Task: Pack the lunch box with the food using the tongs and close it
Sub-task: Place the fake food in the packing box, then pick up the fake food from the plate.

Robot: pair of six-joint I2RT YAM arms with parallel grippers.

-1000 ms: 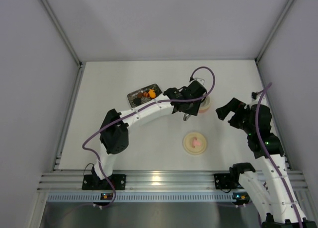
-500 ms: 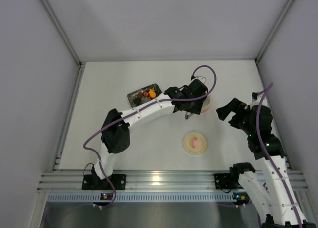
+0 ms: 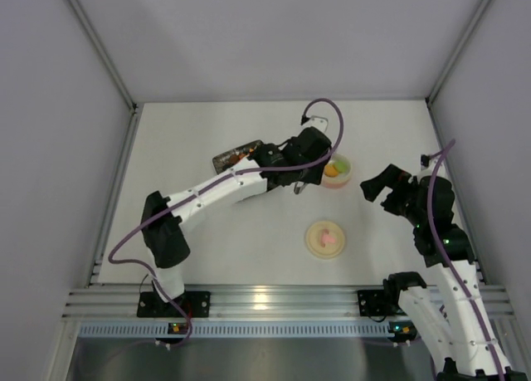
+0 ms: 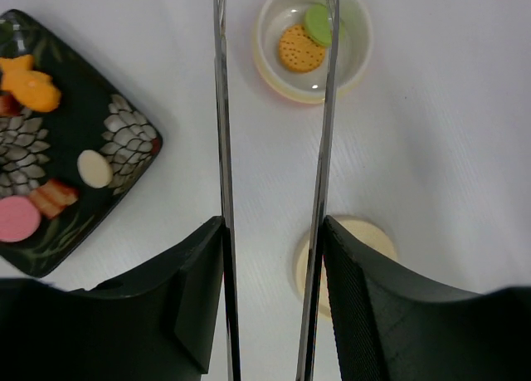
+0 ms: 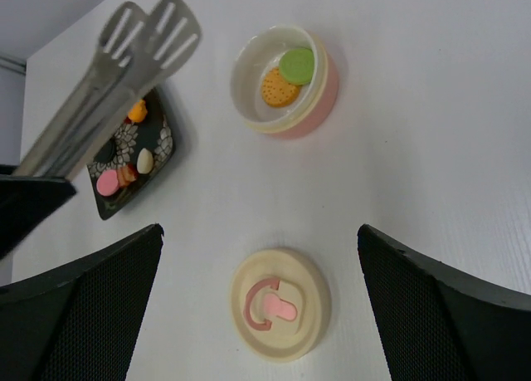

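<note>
From above, the left gripper (image 3: pixel 305 169) is seen just beside the lunch box (image 3: pixel 342 184), its lid (image 3: pixel 325 238) lying apart. At the left wrist, the tongs (image 4: pixel 220 107) are clamped, and two food pieces (image 4: pixel 300 47) are seen inside the box. At the right wrist, the right gripper (image 5: pixel 259 228) is spread wide and empty.

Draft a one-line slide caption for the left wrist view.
Left gripper holds the tongs near the lunch box, two food pieces inside; more wait on the plate.
</note>
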